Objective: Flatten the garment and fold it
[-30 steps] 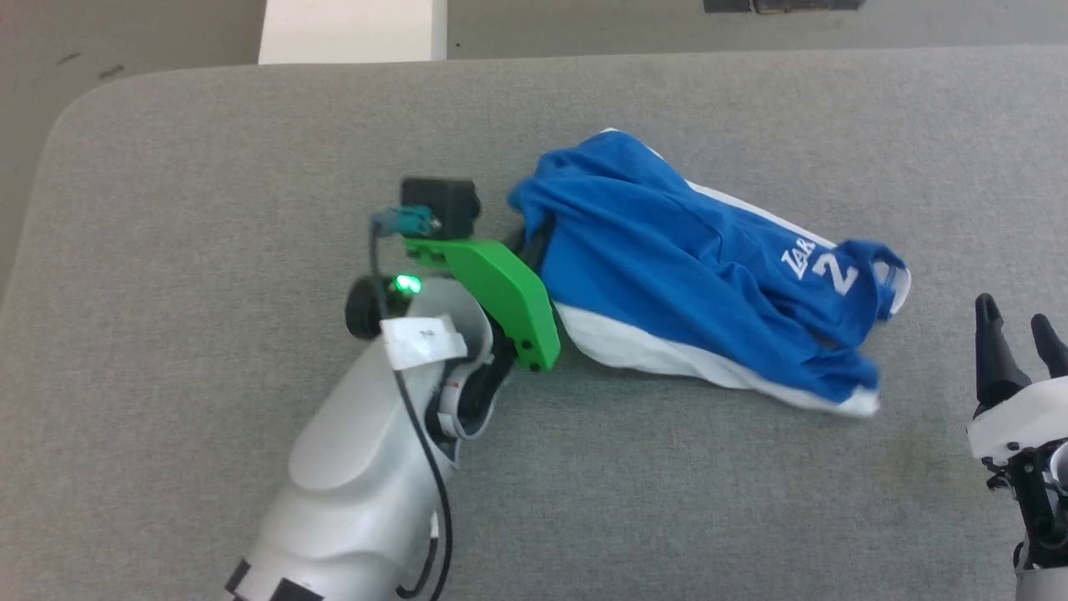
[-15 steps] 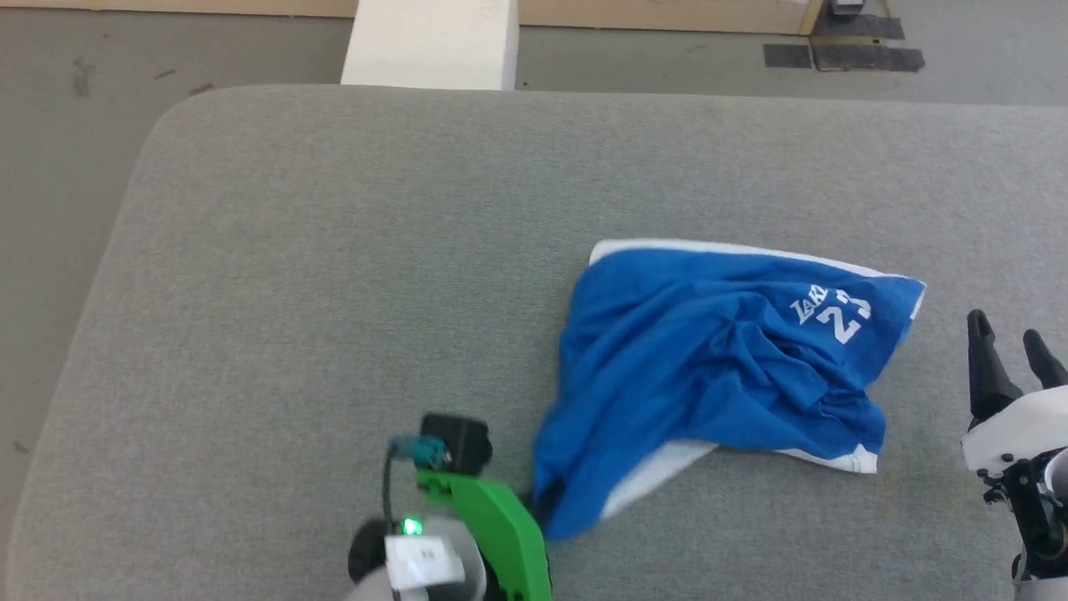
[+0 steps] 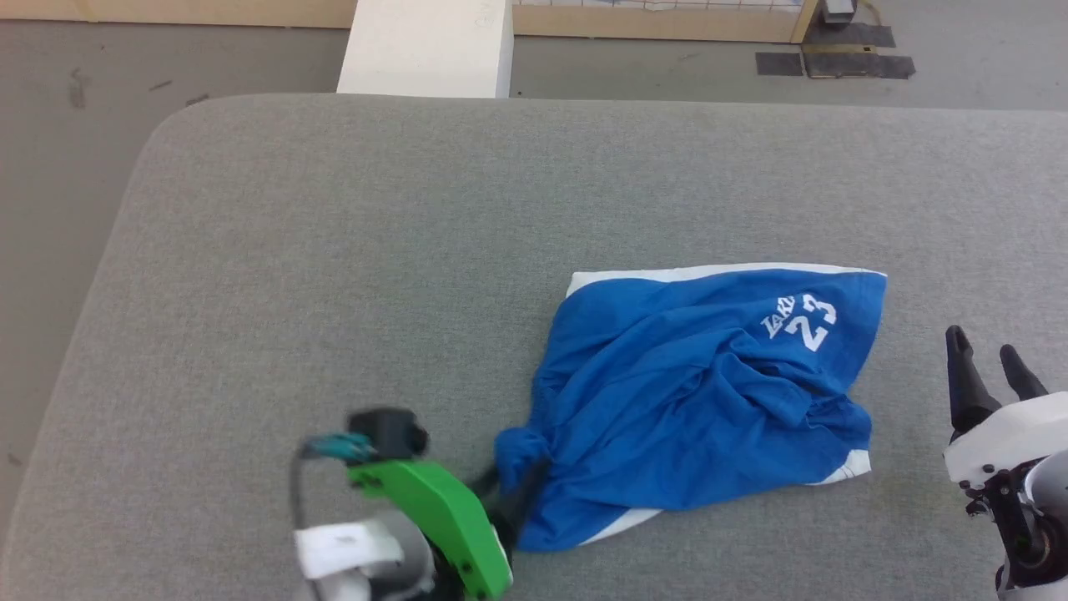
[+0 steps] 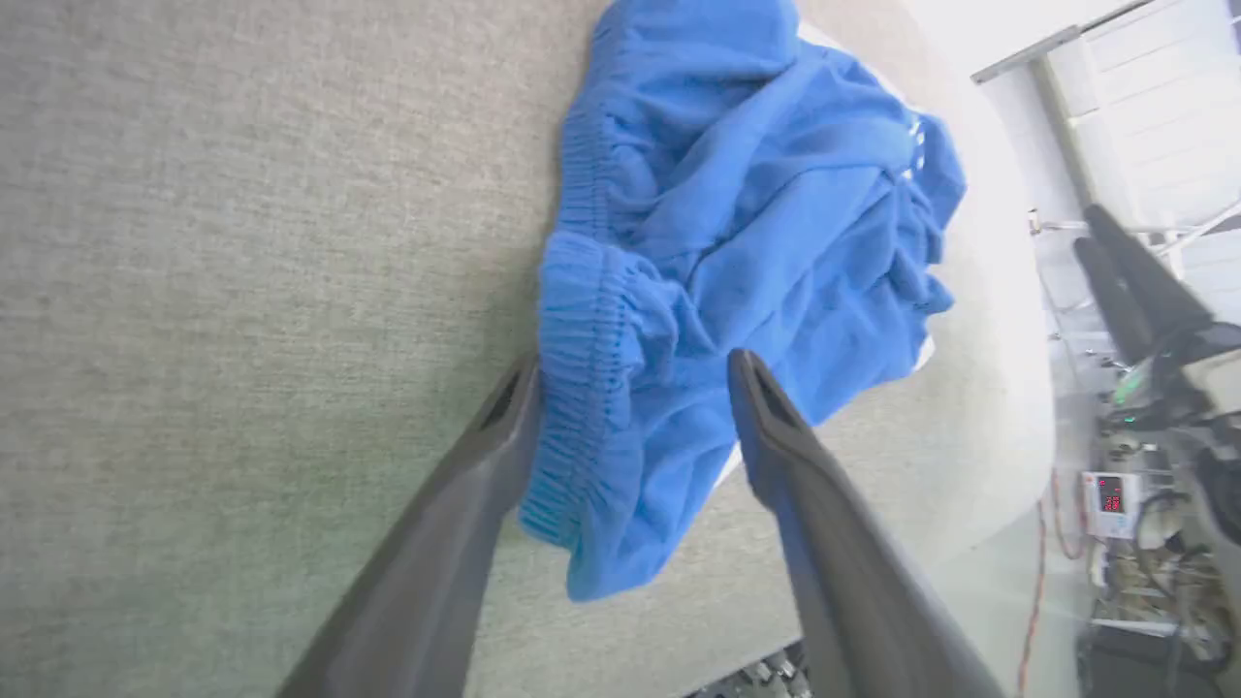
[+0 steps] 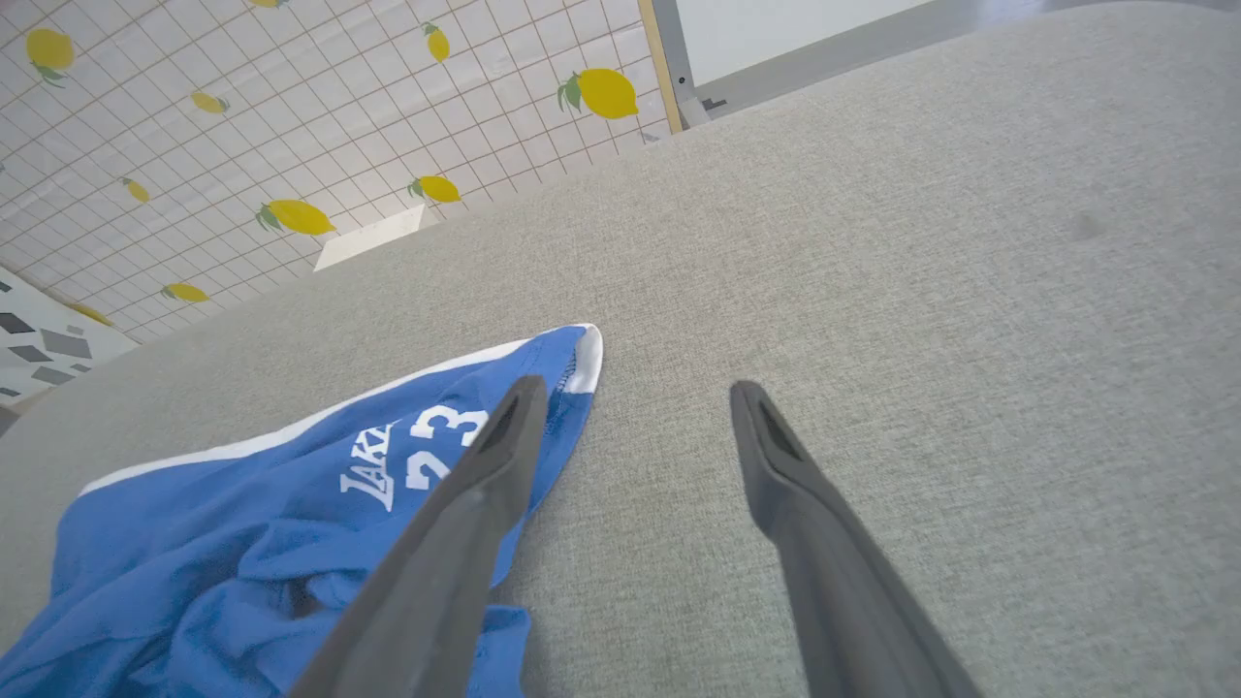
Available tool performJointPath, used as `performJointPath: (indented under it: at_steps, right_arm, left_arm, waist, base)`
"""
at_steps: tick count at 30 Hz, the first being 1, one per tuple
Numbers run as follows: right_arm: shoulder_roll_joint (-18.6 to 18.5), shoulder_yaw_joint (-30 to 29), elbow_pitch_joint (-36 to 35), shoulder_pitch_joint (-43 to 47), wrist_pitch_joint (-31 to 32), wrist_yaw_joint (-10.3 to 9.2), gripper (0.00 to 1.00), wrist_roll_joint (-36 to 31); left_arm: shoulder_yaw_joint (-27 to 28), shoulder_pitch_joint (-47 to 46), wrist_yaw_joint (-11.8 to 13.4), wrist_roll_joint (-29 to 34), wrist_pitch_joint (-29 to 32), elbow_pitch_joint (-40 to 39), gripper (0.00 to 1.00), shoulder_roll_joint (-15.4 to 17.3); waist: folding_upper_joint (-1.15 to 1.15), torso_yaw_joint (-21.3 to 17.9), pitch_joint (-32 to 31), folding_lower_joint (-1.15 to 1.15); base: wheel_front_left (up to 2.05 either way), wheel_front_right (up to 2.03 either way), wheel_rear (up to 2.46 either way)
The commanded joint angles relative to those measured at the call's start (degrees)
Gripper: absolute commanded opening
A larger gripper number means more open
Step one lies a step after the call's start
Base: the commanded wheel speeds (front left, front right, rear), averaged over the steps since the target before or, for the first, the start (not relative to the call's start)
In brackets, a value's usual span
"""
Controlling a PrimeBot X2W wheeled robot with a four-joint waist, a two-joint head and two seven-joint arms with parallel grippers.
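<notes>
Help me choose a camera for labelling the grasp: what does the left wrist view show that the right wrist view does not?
The left wrist view adds the gathered elastic waistband lying between the fingers of the open left gripper, with the right gripper off to one side. The right wrist view adds the 23 lettering, clearly legible, and a lemon-patterned wall. Both show the crumpled blue garment on the grey table.

Blurred left arm (image 3: 434, 522) at head view's bottom edge; lettering (image 3: 799, 321) on the garment (image 3: 667, 401) partly unreadable.
</notes>
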Motion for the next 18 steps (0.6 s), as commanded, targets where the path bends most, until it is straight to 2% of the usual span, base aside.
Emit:
performJointPath:
  at_steps: [1, 5, 8, 10, 13, 15, 18]
  right_arm:
    - [0.04, 0.09, 0.31, 0.62, -0.44, -0.08, 1.0, 0.34]
    - [0.04, 0.38, 0.61, 0.43, -0.63, -0.08, 1.0, 0.4]
    - [0.04, 1.42, 0.45, 0.05, 0.15, -0.08, 1.0, 0.07]
    - [0.04, 2.26, 0.1, -0.54, 1.24, -0.08, 1.0, -0.51]
    - [0.04, 3.5, -0.59, -2.37, 3.54, -0.08, 1.0, -1.47]
    - [0.04, 4.41, -0.87, -4.04, 5.83, -0.08, 1.0, -2.42]
    - [0.04, 5.61, -0.47, -7.35, 10.38, -0.08, 1.0, -4.5]
  left_arm:
    - [2.1, 0.29, -0.69, -1.72, -1.57, -2.05, 1.0, -0.67]
    - [7.89, -1.58, -1.15, -2.2, -6.77, -5.4, 1.0, -0.57]
    - [10.29, -3.95, -1.06, 2.61, -12.99, -4.85, 1.0, 0.43]
    - [10.67, -5.46, -1.4, 8.28, -18.55, -3.17, 1.0, 1.97]
    - [10.64, -6.18, -2.47, 14.38, -27.89, 0.09, 1.0, 2.46]
    - [10.55, -6.03, -3.01, 16.76, -32.96, 2.38, 1.0, 2.3]
    - [10.61, -5.81, -3.62, 18.73, -37.19, 4.97, 1.0, 1.75]
  waist:
    - [0.0, -0.31, -0.1, 0.0]
    - [0.0, -0.84, 0.03, 0.0]
    - [0.0, -1.38, 0.42, 0.0]
    - [0.0, -1.75, 0.77, 0.0]
    - [0.0, -2.2, 1.44, 0.0]
    - [0.0, -2.25, 2.0, 0.0]
    - [0.0, -2.13, 3.02, 0.0]
  base:
    - [0.0, 0.0, 0.0]
    - [0.0, 0.0, 0.0]
    - [0.0, 0.0, 0.0]
    - [0.0, 0.0, 0.0]
    - [0.0, 0.0, 0.0]
    - [0.0, 0.0, 0.0]
    - [0.0, 0.0, 0.0]
